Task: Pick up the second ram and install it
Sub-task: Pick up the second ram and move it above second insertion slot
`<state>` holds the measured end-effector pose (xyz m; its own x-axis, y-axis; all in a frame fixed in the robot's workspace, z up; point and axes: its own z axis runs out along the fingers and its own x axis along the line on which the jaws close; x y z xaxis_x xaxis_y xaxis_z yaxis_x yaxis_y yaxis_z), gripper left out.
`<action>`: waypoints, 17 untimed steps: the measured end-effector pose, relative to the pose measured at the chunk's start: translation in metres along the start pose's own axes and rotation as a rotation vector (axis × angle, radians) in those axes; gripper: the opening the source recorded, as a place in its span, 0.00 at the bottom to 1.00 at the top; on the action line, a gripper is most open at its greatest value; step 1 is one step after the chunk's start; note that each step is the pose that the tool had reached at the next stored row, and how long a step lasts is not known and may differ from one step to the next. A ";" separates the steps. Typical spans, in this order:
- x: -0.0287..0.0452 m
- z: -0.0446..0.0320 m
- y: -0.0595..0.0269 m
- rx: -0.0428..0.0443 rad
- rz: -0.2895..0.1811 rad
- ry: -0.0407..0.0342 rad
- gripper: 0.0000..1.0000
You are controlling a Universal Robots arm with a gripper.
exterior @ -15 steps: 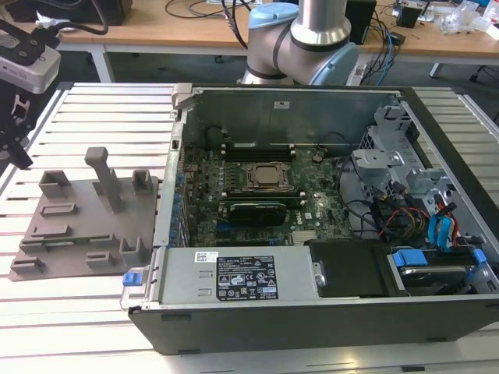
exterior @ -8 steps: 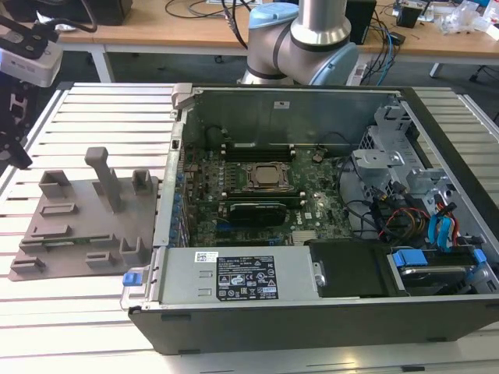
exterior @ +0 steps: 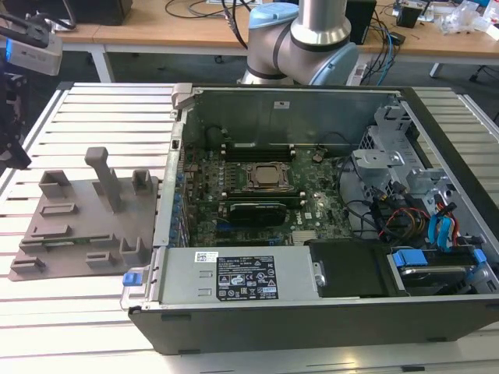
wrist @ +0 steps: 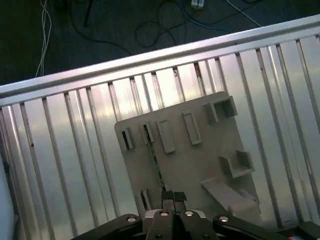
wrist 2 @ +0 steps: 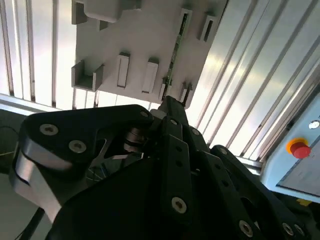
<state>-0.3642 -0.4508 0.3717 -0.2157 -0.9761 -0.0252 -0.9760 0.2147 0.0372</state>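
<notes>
Your claw (wrist: pixel 173 196) hangs over the grey holder tray (exterior: pixel 78 234), high above the tray's near part at the exterior view's left. The claw is closed. It grips nothing that you can see.

The second ram (wrist: pixel 155 160) sits in the tray, standing on its long edge in a narrow slot, so you see it in both wrist views as a thin green line. In the first wrist view the claw lines up with one end of that line, but you cannot tell from there how far above it it hangs.

The tray lies flat on the slatted metal tabletop (exterior: pixel 93 117), just beside the open computer case (exterior: pixel 312 319) on the exterior view's left. Inside the case you see the large green motherboard (exterior: pixel 312 210) lying exposed.
</notes>
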 end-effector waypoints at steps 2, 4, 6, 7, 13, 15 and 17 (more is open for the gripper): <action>0.0000 0.0000 0.0000 -0.0010 -0.037 0.0014 0.10; 0.0000 0.0000 0.0000 -0.0021 -0.083 0.0031 0.10; 0.0000 0.0000 0.0000 -0.0032 -0.124 0.0047 0.10; 0.0000 0.0000 0.0000 -0.0036 -0.143 0.0053 0.10; 0.0000 0.0000 0.0000 -0.0052 -0.207 0.0077 0.10; 0.0000 0.0000 0.0000 -0.0057 -0.226 0.0085 0.10; 0.0000 0.0000 0.0000 -0.0062 -0.247 0.0092 0.10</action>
<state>-0.3642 -0.4508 0.3718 0.0295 -0.9992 -0.0252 -0.9988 -0.0305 0.0372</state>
